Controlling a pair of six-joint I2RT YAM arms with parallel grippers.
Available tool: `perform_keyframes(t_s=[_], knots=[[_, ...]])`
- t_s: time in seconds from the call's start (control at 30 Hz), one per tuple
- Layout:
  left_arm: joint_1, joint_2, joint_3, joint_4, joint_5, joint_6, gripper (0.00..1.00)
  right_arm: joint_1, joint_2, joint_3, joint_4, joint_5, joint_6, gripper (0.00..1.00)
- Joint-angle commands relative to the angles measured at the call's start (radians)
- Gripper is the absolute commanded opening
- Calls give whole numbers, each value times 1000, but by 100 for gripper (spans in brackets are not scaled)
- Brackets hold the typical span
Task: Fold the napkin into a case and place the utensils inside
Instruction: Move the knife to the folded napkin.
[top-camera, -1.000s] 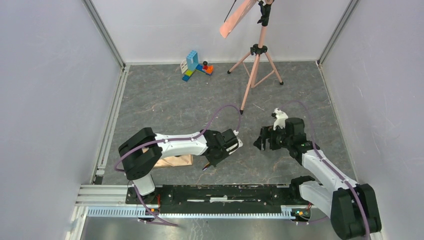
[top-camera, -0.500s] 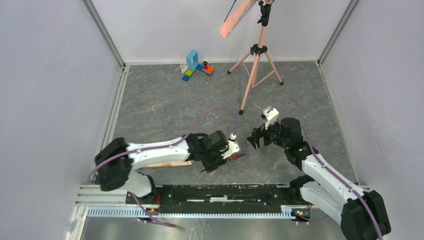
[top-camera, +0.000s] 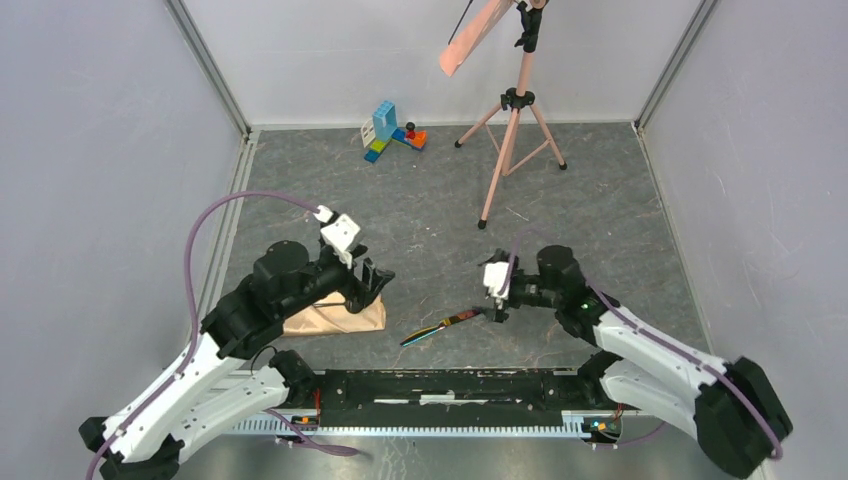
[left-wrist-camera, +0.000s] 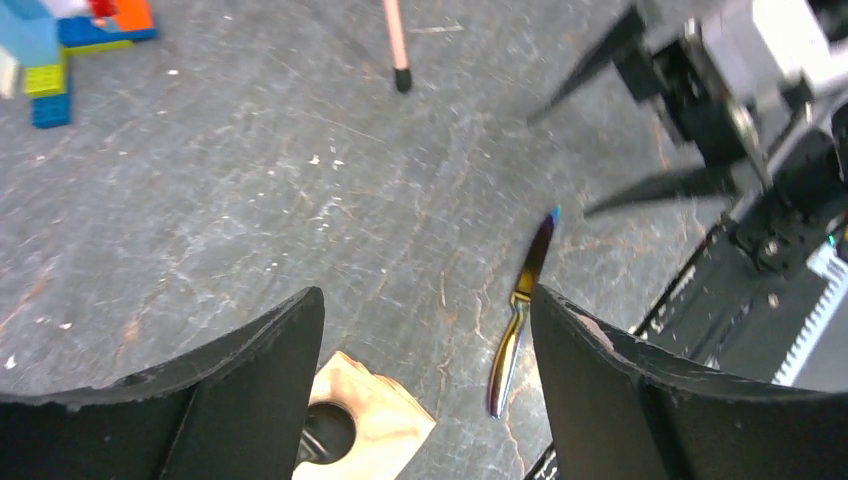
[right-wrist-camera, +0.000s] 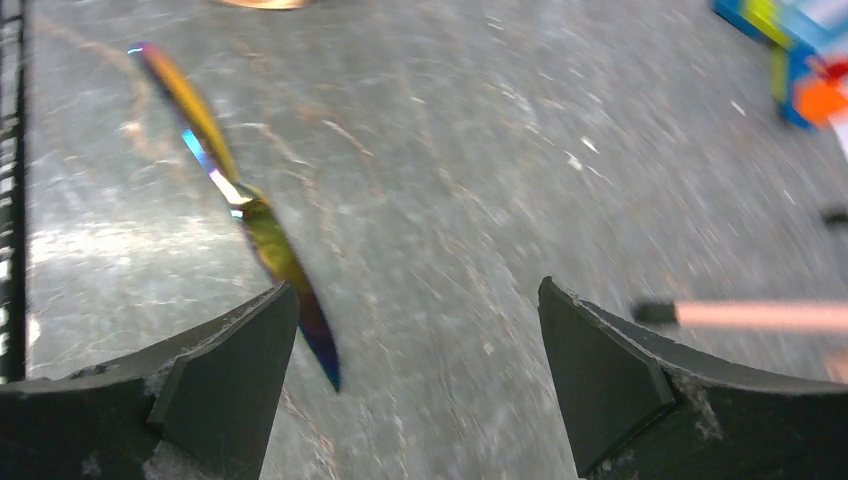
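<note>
The case (top-camera: 335, 318), a small folded peach-tan napkin pouch, lies on the grey table near the left arm's base. My left gripper (top-camera: 372, 283) hovers open high above its right end. In the left wrist view the case (left-wrist-camera: 385, 430) shows between my open left gripper (left-wrist-camera: 428, 300), with a dark round shape (left-wrist-camera: 325, 435) at its mouth. The iridescent utensil (top-camera: 440, 327) lies loose on the table. It reappears in the left wrist view (left-wrist-camera: 520, 320). My right gripper (top-camera: 492, 308) is open at its right end. In the right wrist view the iridescent utensil (right-wrist-camera: 240, 200) ends beside the left finger of my right gripper (right-wrist-camera: 418, 290).
A pink tripod (top-camera: 512, 130) stands at the back right, one leg foot (left-wrist-camera: 402, 78) not far from the utensil. Coloured toy blocks (top-camera: 392, 130) sit at the back. The black rail (top-camera: 450, 385) runs along the near edge, close to the utensil.
My left gripper opened and let go of the iridescent utensil, which now lies on the table. The left arm swung back left over the case. My right gripper came down-left to the utensil's end.
</note>
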Motion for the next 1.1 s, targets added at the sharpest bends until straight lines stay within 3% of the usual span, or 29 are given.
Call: perform_keyframes(t_s=[0.0, 0.1, 0.23, 0.37, 0.43, 0.67, 1.07], knots=[[31, -16, 61, -16, -158, -117, 82, 99, 166, 157, -133, -104, -315, 95], [41, 4, 103, -52, -295, -198, 87, 159, 334, 273, -270, -106, -387, 90], [62, 24, 130, -95, -335, -269, 87, 248, 457, 346, -269, -90, -371, 86], [81, -3, 120, -121, -343, -278, 88, 302, 577, 432, -332, -78, -353, 69], [90, -13, 120, -138, -349, -282, 89, 330, 632, 461, -355, -52, -329, 65], [104, -39, 104, -155, -365, -296, 89, 392, 699, 432, -238, 11, -200, 60], [106, -50, 116, -176, -361, -309, 90, 407, 758, 428, -238, 91, -192, 41]])
